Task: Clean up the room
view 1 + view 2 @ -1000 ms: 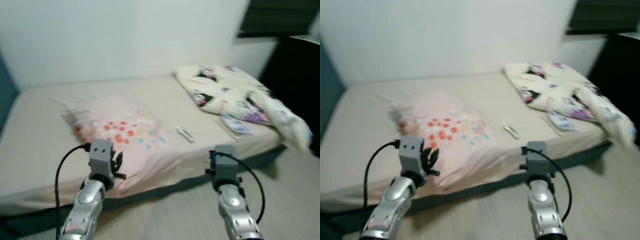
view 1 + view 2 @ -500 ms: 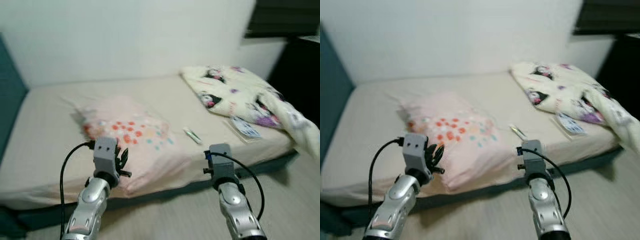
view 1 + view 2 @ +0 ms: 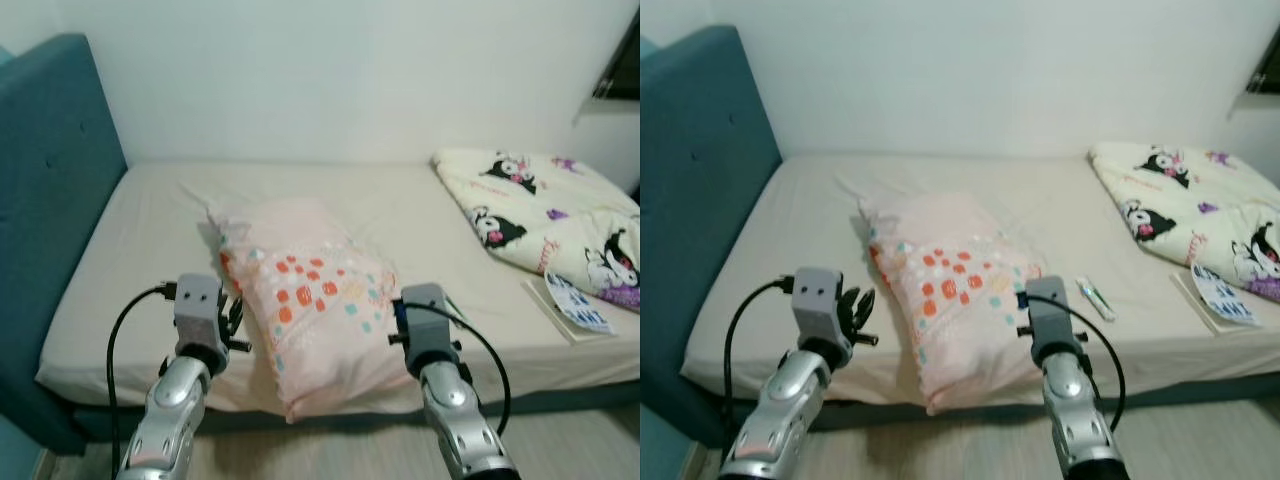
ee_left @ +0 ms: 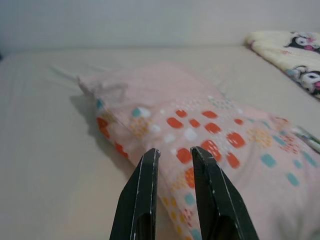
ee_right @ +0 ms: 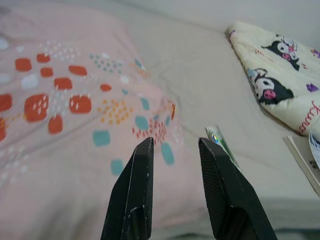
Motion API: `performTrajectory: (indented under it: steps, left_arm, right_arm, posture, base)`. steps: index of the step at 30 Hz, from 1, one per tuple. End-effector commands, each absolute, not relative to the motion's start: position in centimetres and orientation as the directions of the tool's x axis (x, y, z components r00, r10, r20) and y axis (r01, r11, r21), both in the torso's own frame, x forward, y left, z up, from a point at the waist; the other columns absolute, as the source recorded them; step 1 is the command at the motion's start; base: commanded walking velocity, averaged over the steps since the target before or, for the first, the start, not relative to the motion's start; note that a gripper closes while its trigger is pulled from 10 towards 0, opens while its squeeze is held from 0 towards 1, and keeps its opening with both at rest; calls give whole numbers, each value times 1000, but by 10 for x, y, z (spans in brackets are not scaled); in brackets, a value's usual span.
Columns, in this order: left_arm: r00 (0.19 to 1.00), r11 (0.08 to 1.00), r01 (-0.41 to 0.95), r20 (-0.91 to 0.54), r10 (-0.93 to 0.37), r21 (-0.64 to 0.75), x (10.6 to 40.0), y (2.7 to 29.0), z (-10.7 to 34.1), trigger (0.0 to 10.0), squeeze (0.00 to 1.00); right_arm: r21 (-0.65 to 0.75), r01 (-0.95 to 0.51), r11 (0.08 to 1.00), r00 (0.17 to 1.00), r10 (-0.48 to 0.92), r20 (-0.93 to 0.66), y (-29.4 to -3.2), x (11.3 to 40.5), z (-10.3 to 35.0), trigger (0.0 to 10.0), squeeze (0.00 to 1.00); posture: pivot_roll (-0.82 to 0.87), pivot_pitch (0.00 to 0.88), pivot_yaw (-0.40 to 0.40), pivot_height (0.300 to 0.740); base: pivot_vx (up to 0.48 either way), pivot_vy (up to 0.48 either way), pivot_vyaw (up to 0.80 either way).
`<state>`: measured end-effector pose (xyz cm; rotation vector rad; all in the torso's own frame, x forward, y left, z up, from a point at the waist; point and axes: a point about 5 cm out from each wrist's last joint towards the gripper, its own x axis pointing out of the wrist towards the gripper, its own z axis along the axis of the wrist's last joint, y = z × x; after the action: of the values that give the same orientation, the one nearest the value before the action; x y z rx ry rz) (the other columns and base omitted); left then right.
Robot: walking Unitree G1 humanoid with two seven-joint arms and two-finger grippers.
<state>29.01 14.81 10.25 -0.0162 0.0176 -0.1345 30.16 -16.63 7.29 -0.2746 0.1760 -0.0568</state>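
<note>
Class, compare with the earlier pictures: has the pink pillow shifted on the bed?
No. The pink pillow lies in the same spot relative to the small tube and cartoon blanket; the camera itself moved.

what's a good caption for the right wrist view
Right gripper, fingers apart, poised over a pink pillow on the bed.

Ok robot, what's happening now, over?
Both end effectors, left and right, open, empty, facing the pink pillow. Small tube beside it. Path clear.

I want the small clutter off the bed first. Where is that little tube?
The tube lies on the sheet near the bed's front edge, between the pink pillow and the book, on the robot's right.
</note>
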Motion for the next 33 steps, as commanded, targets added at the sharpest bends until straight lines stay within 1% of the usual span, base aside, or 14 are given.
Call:
performTrajectory:
  steps: [1, 8, 13, 15, 17, 18, 20, 23, 24, 28, 33]
  left_arm:
    - [990, 990, 140, -23, -140, -4, 290, 147, 101, 10000, 0]
    - [991, 991, 134, -25, -134, 1, 291, 149, 101, 10000, 0]
    - [991, 991, 133, -25, -133, 2, 291, 150, 101, 10000, 0]
    - [991, 991, 132, -25, -132, 1, 291, 150, 101, 10000, 0]
    - [991, 991, 131, -25, -131, 1, 291, 150, 101, 10000, 0]
    - [991, 992, 130, -25, -130, 0, 291, 151, 101, 10000, 0]
    - [991, 992, 128, -24, -128, 0, 291, 151, 101, 10000, 0]
    - [992, 992, 125, -24, -125, 0, 291, 152, 101, 10000, 0]
    - [993, 994, 113, -19, -113, -12, 291, 153, 101, 10000, 0]
    - [996, 996, 86, -30, -86, 2, 292, 157, 100, 10000, 0]
    - [996, 997, 82, -32, -82, -1, 292, 157, 100, 10000, 0]
  right_arm:
    - [-270, 47, 962, 980, -97, -175, -172, 300, 69, 10000, 0]
    - [-265, 42, 963, 981, -90, -172, -171, 300, 70, 10000, 0]
    - [-290, 27, 957, 982, -79, -172, -170, 301, 70, 10000, 0]
    - [-328, 1, 945, 983, -60, -171, -168, 302, 70, 10000, 0]
    - [-327, -1, 945, 985, -56, -165, -167, 302, 70, 10000, 0]
    - [-287, 12, 958, 984, -62, -167, -167, 301, 70, 10000, 0]
    - [-262, 25, 965, 983, -71, -167, -168, 301, 71, 10000, 0]
    - [-267, 25, 963, 983, -72, -168, -168, 301, 70, 10000, 0]
    - [-287, 18, 958, 983, -69, -168, -168, 301, 70, 10000, 0]
    - [-294, 17, 956, 985, -67, -160, -168, 301, 70, 10000, 0]
    - [-313, 20, 950, 987, -69, -144, -168, 302, 72, 10000, 0]
  posture:
    - [68, 8, -42, 740]
    - [69, 3, -39, 740]
    - [69, 3, -39, 740]
    - [69, 3, -39, 740]
    - [70, 11, -41, 740]
    - [70, 11, -41, 740]
    - [70, 11, -41, 740]
    - [73, 13, -43, 740]
    - [73, 14, -44, 740]
    - [74, 16, -43, 740]
    - [75, 19, -43, 740]
  base:
    - [296, 0, 0]
    - [295, 0, 0]
    - [298, 0, 0]
    - [292, 0, 800]
    - [296, 0, 800]
    - [296, 0, 0]
    - [296, 0, 0]
    - [294, 0, 0]
    - [0, 0, 0]
    - [0, 0, 0]
    - [0, 0, 0]
